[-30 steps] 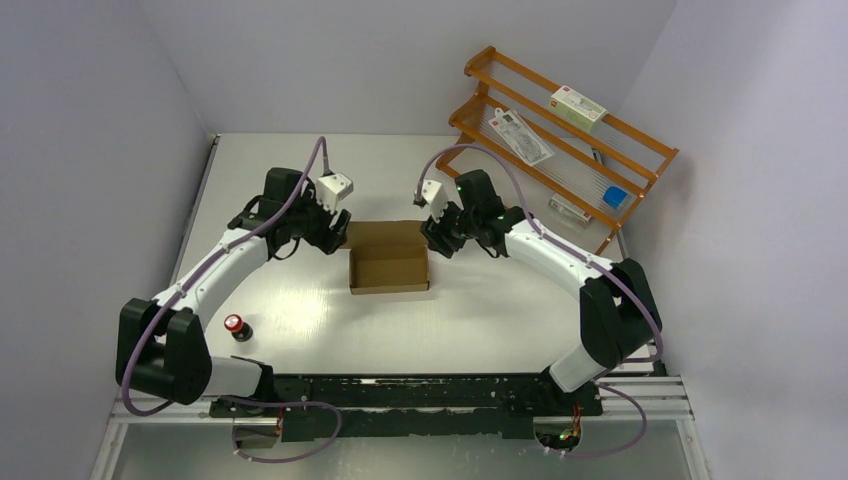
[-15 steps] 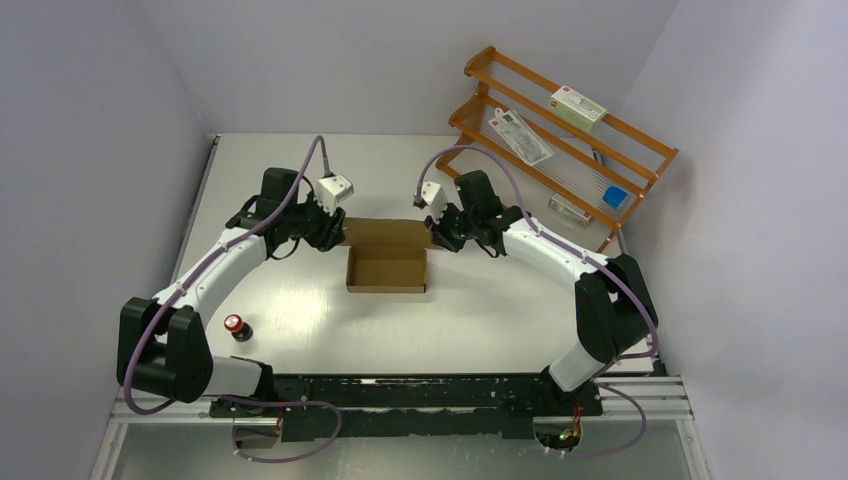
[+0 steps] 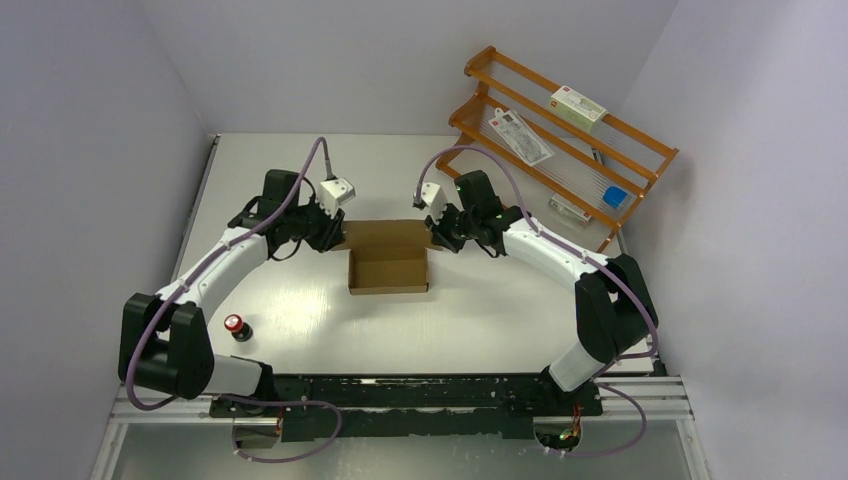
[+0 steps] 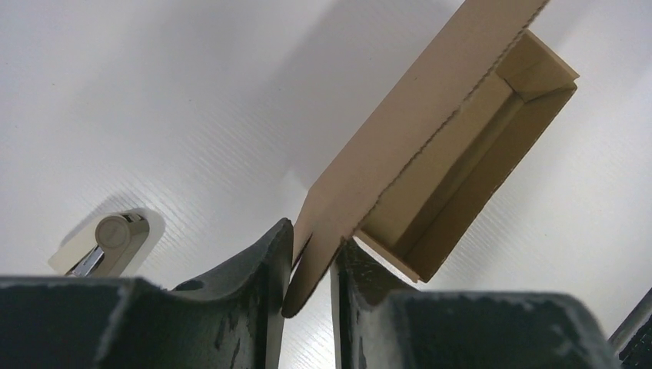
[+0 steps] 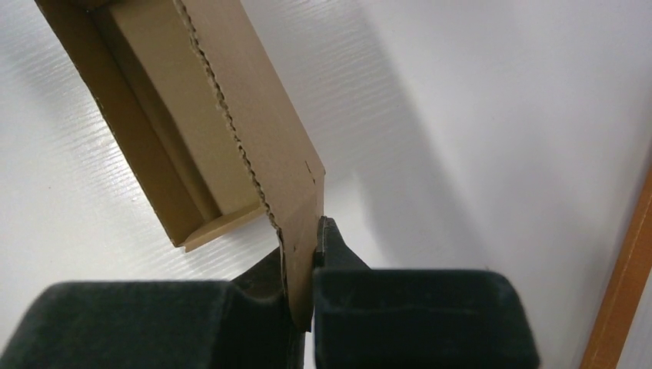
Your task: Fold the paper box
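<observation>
Location: paper box (image 3: 388, 262) is set at the middle of the table (image 3: 300, 180), tray walls formed, open side up; lid flap (image 3: 385, 233) is raised off the far wall.

Risks from here: the flap will be held by its left and right corners only, so an uneven swing of the two arms would skew it or tear it along the perforated crease; the tray is unweighted (nothing pins it down), so a pull toward the near side would likely drag or tip it rather than hinge the lid; the thin purchase at the corners could slip out mid-fold.

Grip state: left gripper (image 4: 311, 261) is set either side of the flap's left corner, card between the fingers but not yet pinched, as they are still closing; right gripper (image 5: 301, 261) is clamped tight on the right corner, card pressed flat.
</observation>
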### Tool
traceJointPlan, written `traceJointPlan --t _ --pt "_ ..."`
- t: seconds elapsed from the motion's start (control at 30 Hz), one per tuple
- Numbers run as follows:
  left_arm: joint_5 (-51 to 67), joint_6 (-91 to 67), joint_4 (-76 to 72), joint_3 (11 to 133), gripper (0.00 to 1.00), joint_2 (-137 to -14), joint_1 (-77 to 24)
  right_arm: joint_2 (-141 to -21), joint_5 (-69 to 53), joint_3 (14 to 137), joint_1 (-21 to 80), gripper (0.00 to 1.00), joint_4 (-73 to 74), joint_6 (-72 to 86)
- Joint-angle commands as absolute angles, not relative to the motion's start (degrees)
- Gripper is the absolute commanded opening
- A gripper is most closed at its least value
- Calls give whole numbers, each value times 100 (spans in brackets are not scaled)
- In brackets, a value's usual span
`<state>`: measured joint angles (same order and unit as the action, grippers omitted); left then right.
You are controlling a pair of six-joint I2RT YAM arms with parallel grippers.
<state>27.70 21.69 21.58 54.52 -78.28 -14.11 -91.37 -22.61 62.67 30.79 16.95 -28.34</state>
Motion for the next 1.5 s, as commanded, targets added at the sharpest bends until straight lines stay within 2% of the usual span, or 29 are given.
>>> traceJointPlan --t 0.0,0.1,0.33,0.43,0.8,1.0,1.2,1.47 --pt "3065 2257 2029 5360 29 -7936 -1376 -8972 -2385 6282 3032 0 1592 -2847" --pt "3058 2235 1991 5326 26 -7964 -1377 -8918 -2395 6229 3032 0 1512 -2785" --pt "3147 1898 2079 5366 9 -7916 -1380 -8859 -2314 6176 3047 0 1319 -2238" --pt "3062 1487 2017 5300 5 -7745 -1392 -8798 -2036 6065 3096 0 1112 -1678" --pt "2233 -802 1484 4940 5 -7144 -1751 -8317 135 5409 3945 0 496 117" --pt "1407 -1887 935 4646 5 -6804 -2132 -8459 1411 5522 4558 0 739 1089" --pt "454 -2443 689 4527 5 -6828 -2819 -8725 2716 5672 5042 0 1091 2132" --pt "-448 -3047 547 4555 7 -7002 -3405 -8945 3520 5793 5415 0 1377 3317"
